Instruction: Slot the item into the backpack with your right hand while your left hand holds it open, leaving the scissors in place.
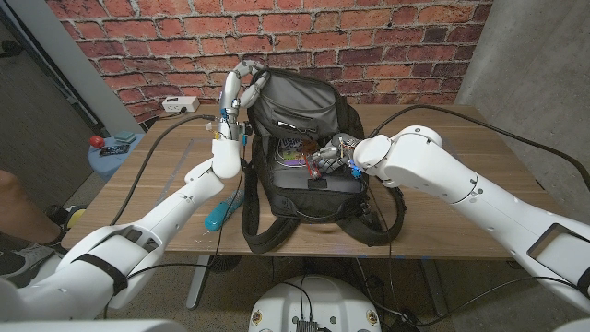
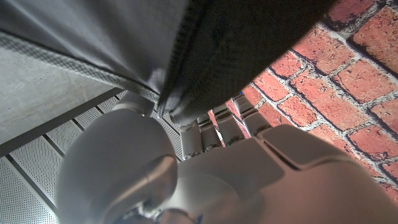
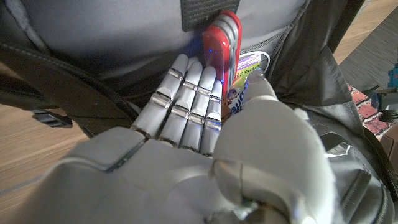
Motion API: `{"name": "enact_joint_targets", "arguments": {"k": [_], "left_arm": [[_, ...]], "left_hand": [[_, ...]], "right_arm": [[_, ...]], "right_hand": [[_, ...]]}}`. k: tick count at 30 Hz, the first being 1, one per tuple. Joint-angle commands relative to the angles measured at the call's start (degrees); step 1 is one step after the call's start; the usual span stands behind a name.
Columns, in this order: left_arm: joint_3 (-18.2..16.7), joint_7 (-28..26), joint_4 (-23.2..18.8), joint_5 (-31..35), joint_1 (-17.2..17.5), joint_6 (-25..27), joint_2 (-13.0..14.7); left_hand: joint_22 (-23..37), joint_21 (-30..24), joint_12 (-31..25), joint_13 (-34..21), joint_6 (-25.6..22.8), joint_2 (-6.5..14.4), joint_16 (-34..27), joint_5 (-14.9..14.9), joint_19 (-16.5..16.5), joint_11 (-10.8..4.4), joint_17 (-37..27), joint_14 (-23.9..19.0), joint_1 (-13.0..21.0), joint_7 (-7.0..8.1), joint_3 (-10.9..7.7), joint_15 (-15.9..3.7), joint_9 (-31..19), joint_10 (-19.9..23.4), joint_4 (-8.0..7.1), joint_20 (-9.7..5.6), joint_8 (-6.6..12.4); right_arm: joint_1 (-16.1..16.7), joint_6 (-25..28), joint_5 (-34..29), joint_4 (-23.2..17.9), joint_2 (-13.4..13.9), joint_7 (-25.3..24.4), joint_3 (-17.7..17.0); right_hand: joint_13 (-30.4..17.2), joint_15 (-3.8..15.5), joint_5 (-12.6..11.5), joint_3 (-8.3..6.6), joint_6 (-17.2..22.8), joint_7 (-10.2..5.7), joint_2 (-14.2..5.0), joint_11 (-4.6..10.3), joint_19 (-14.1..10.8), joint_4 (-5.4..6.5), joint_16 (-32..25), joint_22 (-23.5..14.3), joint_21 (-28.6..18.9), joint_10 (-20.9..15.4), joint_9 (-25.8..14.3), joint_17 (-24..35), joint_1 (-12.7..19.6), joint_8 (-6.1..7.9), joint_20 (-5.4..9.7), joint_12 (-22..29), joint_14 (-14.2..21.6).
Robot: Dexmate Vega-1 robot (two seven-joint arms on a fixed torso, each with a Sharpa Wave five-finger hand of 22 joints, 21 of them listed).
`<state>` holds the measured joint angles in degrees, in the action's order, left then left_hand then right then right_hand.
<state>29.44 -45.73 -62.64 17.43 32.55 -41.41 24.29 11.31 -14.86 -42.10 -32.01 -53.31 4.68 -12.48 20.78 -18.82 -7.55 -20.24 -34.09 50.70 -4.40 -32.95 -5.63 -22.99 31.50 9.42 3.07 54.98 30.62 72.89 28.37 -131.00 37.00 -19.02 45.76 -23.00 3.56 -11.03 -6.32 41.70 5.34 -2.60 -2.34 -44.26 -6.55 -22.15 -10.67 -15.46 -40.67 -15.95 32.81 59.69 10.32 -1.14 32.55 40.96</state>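
Head view shows the left hand (image 1: 241,92) gripping the backpack (image 1: 309,175) by its top flap, holding it open on the counter (image 1: 166,184). The right hand (image 3: 211,118) is inside the bag, pinching a red and grey item (image 3: 222,43). Push it in deep, slowly, then let go. Keep the flap up high.

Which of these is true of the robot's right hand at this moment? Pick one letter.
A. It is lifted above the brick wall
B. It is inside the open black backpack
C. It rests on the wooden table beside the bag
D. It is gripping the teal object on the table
B: the right hand reaches into the mouth of the open black fabric backpack, whose top the left hand holds up.
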Motion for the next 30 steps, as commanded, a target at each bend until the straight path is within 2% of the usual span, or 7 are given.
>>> {"name": "enact_joint_targets", "arguments": {"k": [1, 23, 30], "left_arm": [[0.1, 0.4, 0.1, 0.1, -0.1, 0.3, -0.3], [0.7, -0.4, -1.3, 0.9, 0.0, 2.1, -1.0], [0.6, 0.3, -2.9, 0.5, 0.8, 2.6, -0.7]], "left_hand": [[0.1, -0.6, -0.1, -0.1, 0.3, 1.0, 0.1, 0.3, 0.1, -0.09, -0.2, -0.3, 0.6, 0.08, -0.15, 0.04, -0.1, 0.1, 0.07, 0.03, 0.51], [0.1, -0.6, -0.1, -0.1, 0.4, 1.1, 0.2, 0.3, 0.2, -0.15, -0.2, -0.2, 0.6, 0.09, -0.1, 0.12, 0.0, 0.1, 0.03, 0.04, 0.66], [0.1, -0.6, -0.1, -0.2, 0.4, 1.0, 0.2, 0.4, 0.2, -0.21, -0.2, -0.3, 0.5, 0.12, -0.12, 0.04, 0.1, 0.1, 0.03, -0.02, 0.71]], "right_arm": [[0.9, 1.0, 1.1, -2.2, 1.2, -0.2, -1.8], [6.8, -0.2, 7.0, -9.0, 6.2, -0.1, -10.5], [10.7, -1.1, 10.3, -11.2, 7.6, -0.4, -15.6]], "right_hand": [[-0.2, -0.17, -0.4, 0.38, -0.2, -0.04, -0.23, -0.27, 0.3, -0.11, 0.0, 0.0, 0.1, 0.2, -0.1, 0.2, -0.5, 0.4, 0.12, -0.2, -0.3], [0.0, 0.09, -0.4, 0.51, 0.7, -0.32, -0.66, -0.3, 0.3, -0.07, -0.2, 0.0, 0.2, -0.6, 0.1, 0.1, -1.0, 1.23, 0.16, -0.2, 0.4], [0.1, 0.24, -0.4, 0.5, 1.1, -0.51, -1.04, -0.2, 0.2, 0.04, -0.3, 0.0, 0.2, -1.2, 0.2, 0.1, -1.2, 1.45, 0.24, 0.0, 0.8]]}}
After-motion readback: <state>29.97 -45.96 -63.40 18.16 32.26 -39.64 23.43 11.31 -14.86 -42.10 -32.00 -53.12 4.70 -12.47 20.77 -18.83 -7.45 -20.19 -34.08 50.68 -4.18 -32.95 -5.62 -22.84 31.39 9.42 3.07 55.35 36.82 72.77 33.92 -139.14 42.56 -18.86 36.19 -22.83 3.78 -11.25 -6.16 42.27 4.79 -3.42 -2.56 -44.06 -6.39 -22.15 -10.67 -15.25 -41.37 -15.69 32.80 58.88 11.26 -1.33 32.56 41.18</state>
